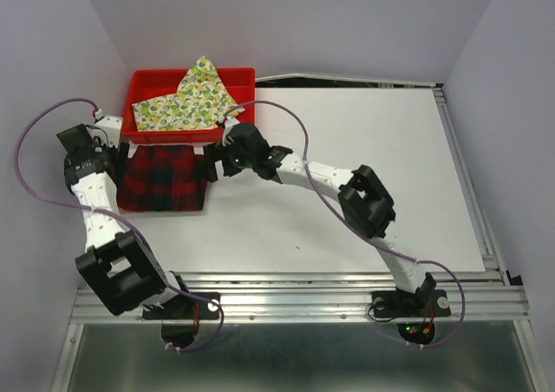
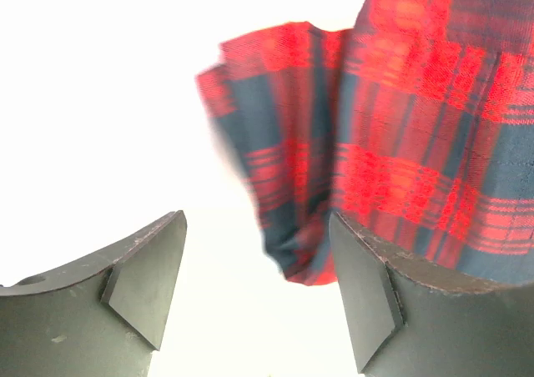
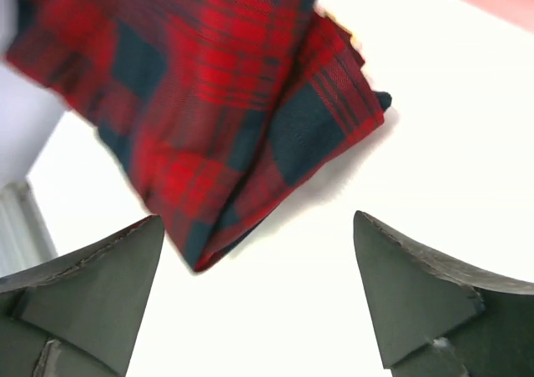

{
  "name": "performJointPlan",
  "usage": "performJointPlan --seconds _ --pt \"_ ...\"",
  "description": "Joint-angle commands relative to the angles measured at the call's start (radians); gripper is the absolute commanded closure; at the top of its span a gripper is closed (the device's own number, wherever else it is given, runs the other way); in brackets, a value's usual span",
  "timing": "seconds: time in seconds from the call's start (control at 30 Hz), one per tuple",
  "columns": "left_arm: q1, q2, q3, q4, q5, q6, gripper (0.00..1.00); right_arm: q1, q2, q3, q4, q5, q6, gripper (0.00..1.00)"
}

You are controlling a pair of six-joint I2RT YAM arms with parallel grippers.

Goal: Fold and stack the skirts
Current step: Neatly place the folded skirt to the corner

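Plaid skirt (image 1: pixel 163 179) lies flat on white worktop (image 1: pixel 390 132), betw. the two arms, far edge right by the red bin (image 1: pixel 143 81). L claw (image 2: pixel 257 220): fingers apart, nothing betw. them. The plaid sits just ahead & to the R of it, a bunched hem corner hanging down near its R finger (image 2: pixel 367 294); can't tell if they touch. R claw (image 3: pixel 258 218): also spread wide, gripping nothing. The plaid is ahead & to its L, a folded corner pointing into the gap but clear of both fingers. Lemon-print skirt (image 1: pixel 186 101) is in the bin, beyond both claws, one corner sticking up past the back rim.
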Motion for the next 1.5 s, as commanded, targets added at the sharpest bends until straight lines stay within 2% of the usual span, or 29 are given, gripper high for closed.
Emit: performJointPlan --seconds 0.0,0.07,0.13,0.17,0.23,0.27,0.3,0.33,0.37,0.47,0.57,0.83,0.9,0.93,0.97,1.07,1.2,1.3,1.47 --pt "0.002 -0.116 0.078 -0.123 -0.028 0.063 0.20 -0.055 -0.171 -0.059 -0.043 -0.014 -0.078 0.00" --pt "0.000 -0.148 0.083 -0.174 0.040 0.085 0.20 -0.093 -0.230 -0.099 -0.083 -0.020 -0.103 0.00" --pt "-0.010 -0.151 0.087 -0.195 0.080 0.077 0.24 -0.124 -0.295 -0.142 -0.098 -0.042 -0.115 0.00" --pt "-0.015 -0.147 0.089 -0.204 0.128 0.070 0.29 -0.154 -0.318 -0.166 -0.103 -0.051 -0.130 0.00" --pt "-0.020 -0.112 0.096 -0.221 0.165 0.036 0.34 -0.184 -0.383 -0.241 -0.113 -0.053 -0.150 0.00" --pt "-0.020 -0.075 0.100 -0.219 0.200 0.024 0.44 -0.214 -0.407 -0.266 -0.118 -0.051 -0.163 0.00" --pt "-0.020 -0.052 0.100 -0.210 0.208 -0.001 0.49 -0.231 -0.425 -0.309 -0.130 -0.053 -0.167 0.00" --pt "-0.020 -0.029 0.098 -0.198 0.205 -0.016 0.58 -0.246 -0.462 -0.327 -0.136 -0.053 -0.172 0.00" --pt "-0.020 -0.004 0.097 -0.184 0.196 -0.029 0.63 -0.260 -0.480 -0.347 -0.141 -0.051 -0.175 0.00" --pt "-0.020 0.075 0.069 -0.069 0.104 -0.094 0.67 -0.312 -0.554 -0.421 -0.156 -0.057 -0.177 0.00" --pt "-0.020 0.166 0.023 0.116 0.023 -0.125 0.66 -0.345 -0.621 -0.495 -0.161 -0.063 -0.180 0.00" --pt "-0.020 0.434 0.067 0.199 -0.100 -0.158 0.67 -0.383 -0.712 -0.565 -0.198 -0.057 -0.183 0.00" --pt "-0.020 0.464 0.066 0.196 -0.133 -0.139 0.60 -0.383 -0.720 -0.556 -0.210 -0.059 -0.189 0.00" --pt "-0.020 0.458 0.057 0.198 -0.130 -0.136 0.54 -0.383 -0.727 -0.544 -0.222 -0.059 -0.192 0.00" --pt "-0.020 0.447 0.047 0.199 -0.119 -0.132 0.41 -0.383 -0.730 -0.538 -0.228 -0.059 -0.201 0.00" --pt "-0.024 0.335 0.009 0.181 -0.032 -0.118 0.32 -0.392 -0.744 -0.518 -0.247 -0.059 -0.213 0.00" --pt "-0.032 0.144 0.055 0.085 0.036 -0.139 0.31 -0.392 -0.764 -0.506 -0.264 -0.063 -0.229 0.00" --pt "-0.044 0.059 0.125 0.005 0.076 -0.130 0.31 -0.392 -0.780 -0.492 -0.288 -0.060 -0.255 0.00" --pt "-0.085 0.019 0.218 -0.130 0.149 -0.110 0.30 -0.450 -0.792 -0.476 -0.337 -0.071 -0.279 0.00"
